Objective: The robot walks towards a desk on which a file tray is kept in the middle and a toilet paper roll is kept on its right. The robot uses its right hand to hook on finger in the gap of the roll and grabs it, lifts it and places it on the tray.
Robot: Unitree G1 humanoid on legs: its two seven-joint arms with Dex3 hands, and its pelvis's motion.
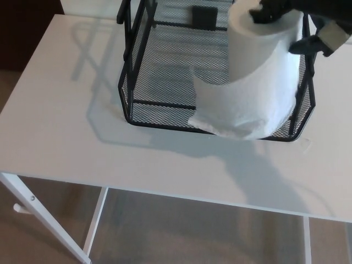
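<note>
Right hand (286, 11): gripping the roll's top end, a finger seemingly hooking its core.
Roll (264, 66): hanging upright below the hand, over the tray's (129, 82) right side, loose sheet trailing.

tray (132, 91) rear cropped, right hand (300, 16) mostly cropped

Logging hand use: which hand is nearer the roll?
Right. The right hand grips the roll at its top, over the tray; the left hand is out of view.
</note>
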